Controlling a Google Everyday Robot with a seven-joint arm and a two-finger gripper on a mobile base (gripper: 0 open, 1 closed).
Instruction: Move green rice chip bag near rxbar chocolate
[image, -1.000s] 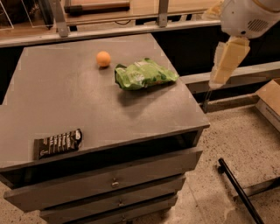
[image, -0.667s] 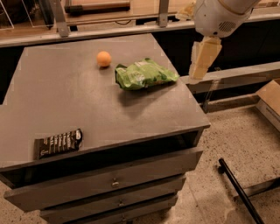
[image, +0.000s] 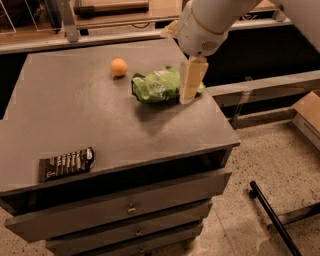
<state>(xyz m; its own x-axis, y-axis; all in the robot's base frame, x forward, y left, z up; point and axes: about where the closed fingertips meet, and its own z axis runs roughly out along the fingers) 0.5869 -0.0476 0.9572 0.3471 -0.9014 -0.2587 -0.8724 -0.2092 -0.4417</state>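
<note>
While gripper (image: 189, 88) hangs at right end of green rice chip bag (image: 157, 86), grip state can't tell, rxbar chocolate (image: 66, 163) lies well apart, twd front-left corner.

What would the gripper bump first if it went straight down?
The gripper points down over the right end of the green rice chip bag, so probably that, or the table beside it.

One green rice chip bag (image: 157, 85), one rxbar chocolate (image: 66, 163), one orange ball (image: 118, 67), one gripper (image: 187, 95) beside the bag.
</note>
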